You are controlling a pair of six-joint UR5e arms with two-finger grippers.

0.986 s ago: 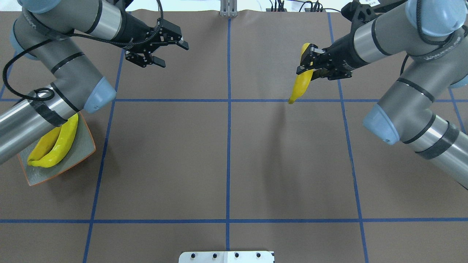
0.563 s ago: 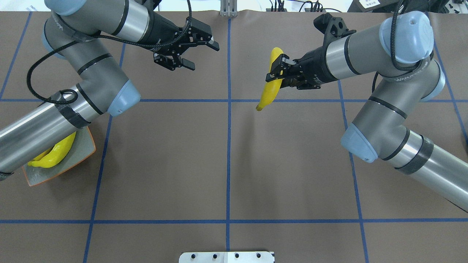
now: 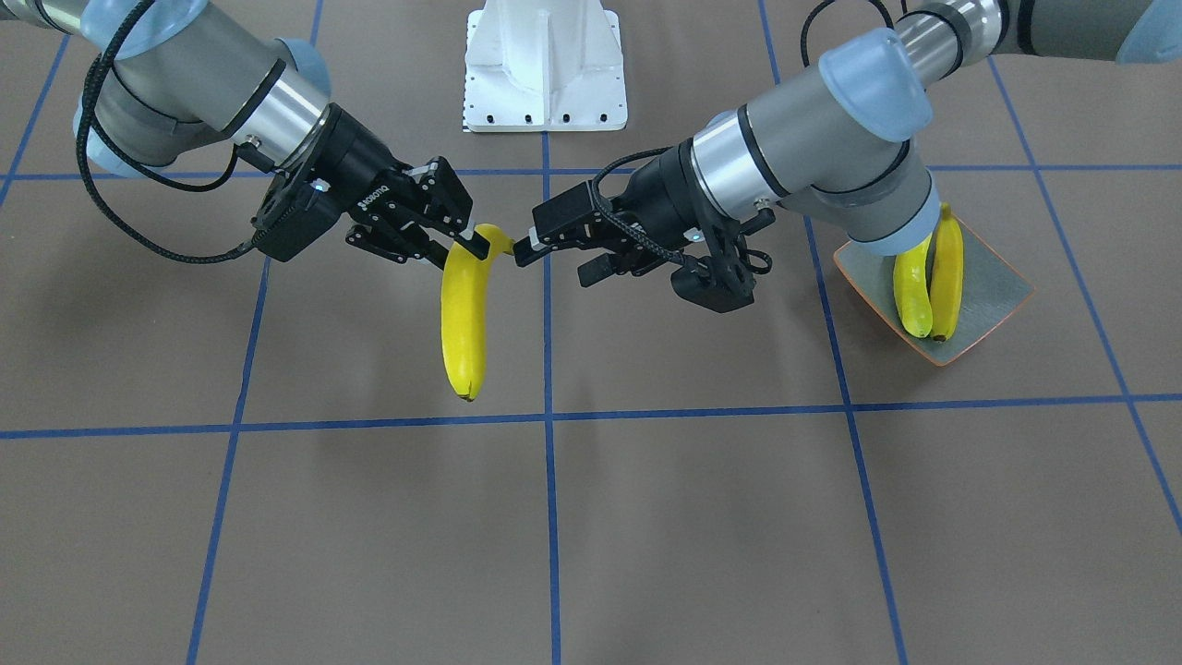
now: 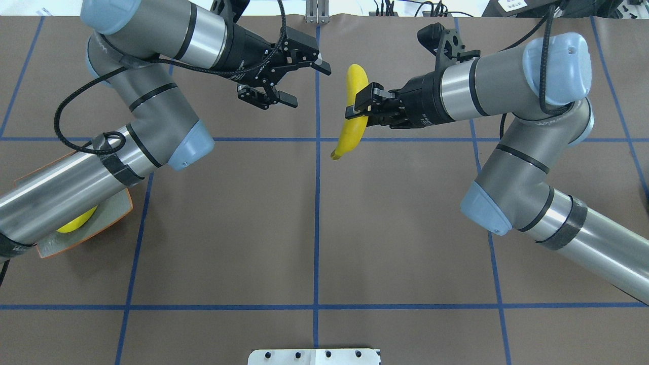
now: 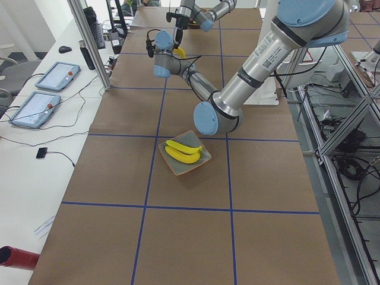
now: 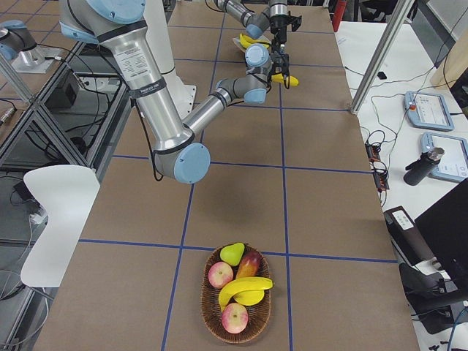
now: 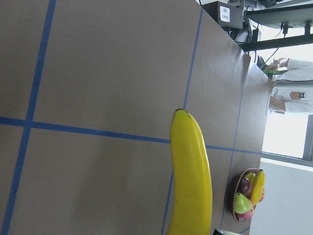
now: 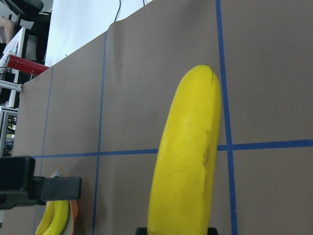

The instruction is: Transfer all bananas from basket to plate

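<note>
Overhead exterior first, for the table [image 4: 314, 228]: brown, gridded in blue tape, with both arms meeting over its far middle. Reads as a hand-over, judging by the poses.

Off at the robot's right end, seen in exterior right: the basket [image 6: 208, 307], with the last banana [image 6: 245, 287] among other fruit. At the left end: the plate [image 3: 993, 286], carrying two bananas [image 3: 946, 263] side by side.

Between the arms, clear of the table: the held banana [image 4: 351, 112], hanging tip-down. Pinched in its upper part by the right gripper [image 4: 361, 105], fingers closed on it. Just beside its top end: the left gripper [image 4: 307, 86], fingers spread wide, gripping nothing.

To do it well:
- Ease the left in level, so the open fingers straddle the free stretch beside the right's pinch.
- Avoid clashing fingertips.
- Close on the thick part, not the taper.
- Release with the right only once the left has shut, then back straight away.
- Expect some swing from the long hanging end.
</note>
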